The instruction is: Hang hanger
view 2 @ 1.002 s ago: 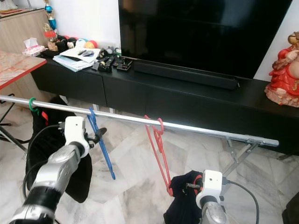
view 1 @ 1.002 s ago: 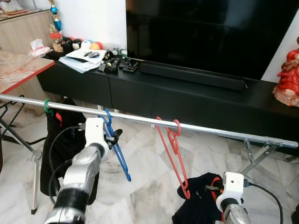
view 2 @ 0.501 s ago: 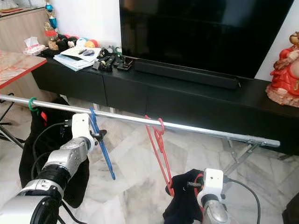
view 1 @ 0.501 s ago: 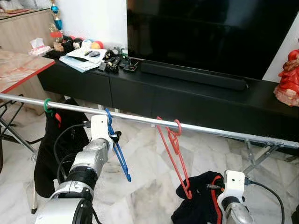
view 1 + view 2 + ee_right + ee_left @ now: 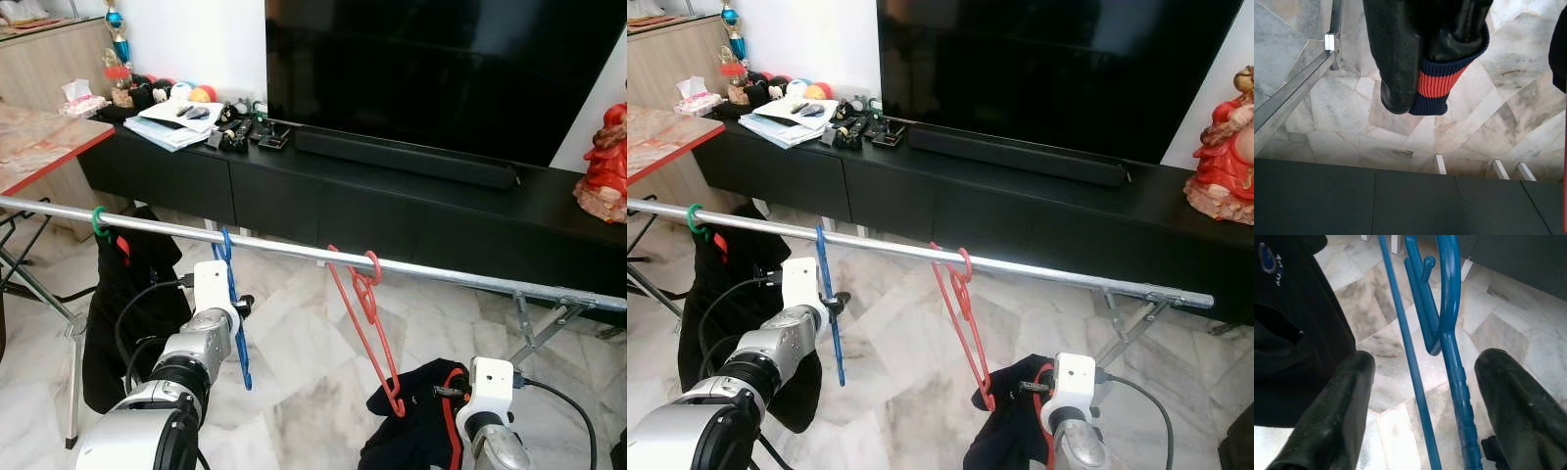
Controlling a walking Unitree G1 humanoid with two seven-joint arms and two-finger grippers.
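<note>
Television (image 5: 441,69) above a black cabinet (image 5: 323,201), papers (image 5: 176,122).

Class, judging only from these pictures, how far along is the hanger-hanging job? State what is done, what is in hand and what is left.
Done: the blue hanger hooks over the silver rail, beside the red hanger. In hand: the left gripper has its jaws open on either side of the blue hanger, not clamping it. The right gripper is shut on a dark garment with a red-striped cuff. Left: probably closing the left gripper on the blue hanger, then hanging the dark garment on it.

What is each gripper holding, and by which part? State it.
Left gripper: open, nothing held; blue hanger hangs between its fingers. Right gripper: shut on dark garment by its striped cuff.
</note>
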